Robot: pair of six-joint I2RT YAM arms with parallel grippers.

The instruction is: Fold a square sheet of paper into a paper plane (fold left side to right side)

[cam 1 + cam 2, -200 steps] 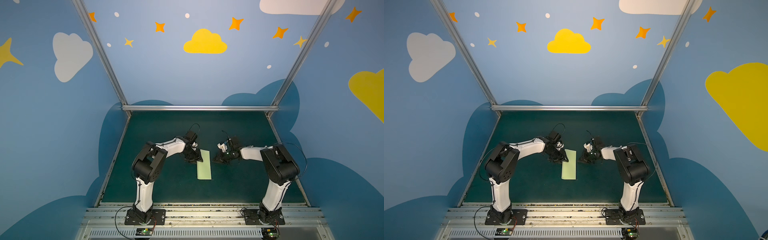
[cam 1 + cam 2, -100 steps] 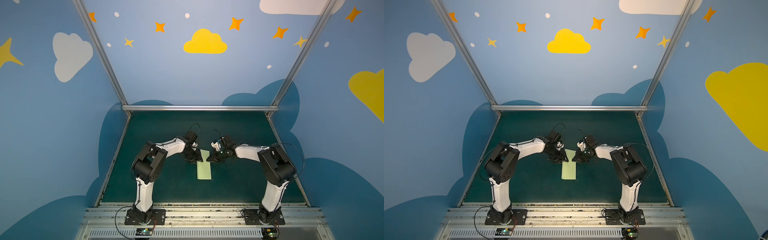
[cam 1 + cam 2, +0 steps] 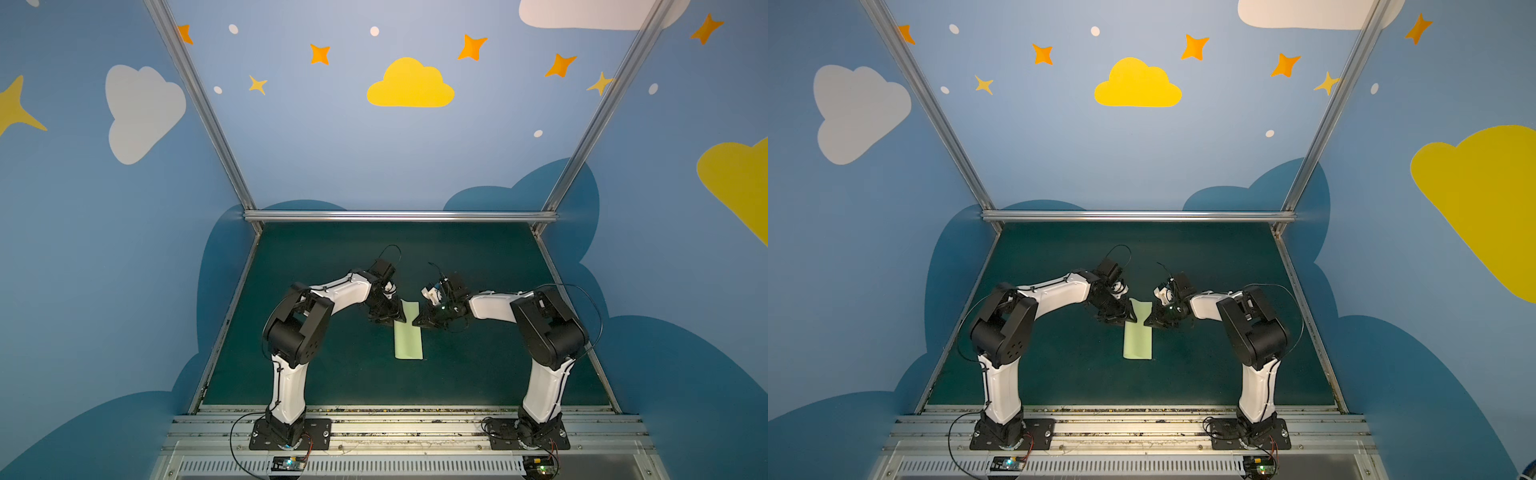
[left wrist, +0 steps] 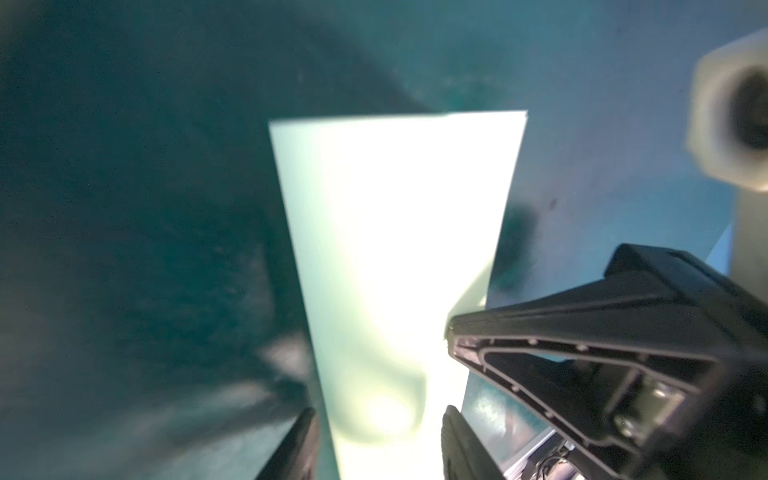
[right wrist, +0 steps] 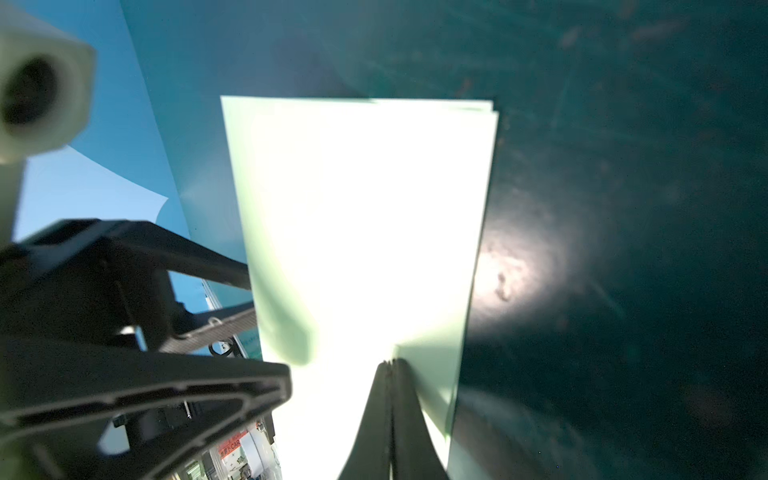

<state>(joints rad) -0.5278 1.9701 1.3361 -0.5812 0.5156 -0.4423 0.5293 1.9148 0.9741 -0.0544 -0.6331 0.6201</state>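
The square sheet of paper (image 3: pixel 409 338) (image 3: pixel 1138 340) is pale green and lies folded into a narrow rectangle in the middle of the dark green mat. No paper plane is in view. My left gripper (image 3: pixel 395 318) (image 3: pixel 1127 318) is low at the sheet's far left edge. It is open, and in the left wrist view the paper (image 4: pixel 395 228) runs between its fingers (image 4: pixel 305 440). My right gripper (image 3: pixel 417 322) (image 3: pixel 1148 322) is shut, and its tips (image 5: pixel 388 365) press down on the paper (image 5: pixel 361 216) near the right edge.
The green mat (image 3: pixel 332 374) is bounded by blue painted walls and an aluminium rail (image 3: pixel 399 216) at the back. Both arm bases are bolted to the metal rail (image 3: pixel 407 432) at the front. Each gripper shows in the other's wrist view, close across the sheet.
My right gripper has moved left from the bare mat onto the sheet's right edge. My left gripper has stayed at the left edge and its jaws have widened a little.
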